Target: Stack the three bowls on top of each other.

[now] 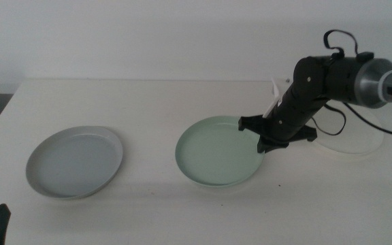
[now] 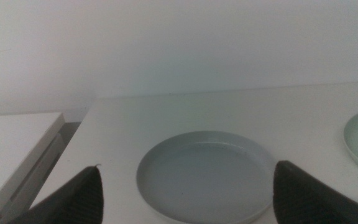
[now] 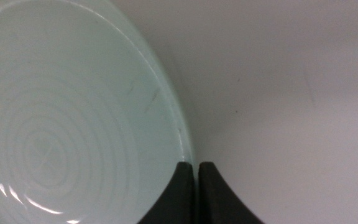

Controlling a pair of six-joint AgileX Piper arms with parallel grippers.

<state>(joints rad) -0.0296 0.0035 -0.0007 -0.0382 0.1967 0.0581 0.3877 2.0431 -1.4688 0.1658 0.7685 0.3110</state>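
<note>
At the right-hand rim of the pale mint green bowl (image 1: 218,151), mid-table, the right pincer (image 1: 264,143) is pinched onto that edge, the grey bowl (image 1: 75,162) lying well to its left, nearer the wide-open, empty left pincer (image 2: 185,199).

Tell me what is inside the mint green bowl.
The mint green bowl holds nothing visible; only its ringed bottom shows. The right gripper, jaws closed on its rim, hides a small part there.
</note>
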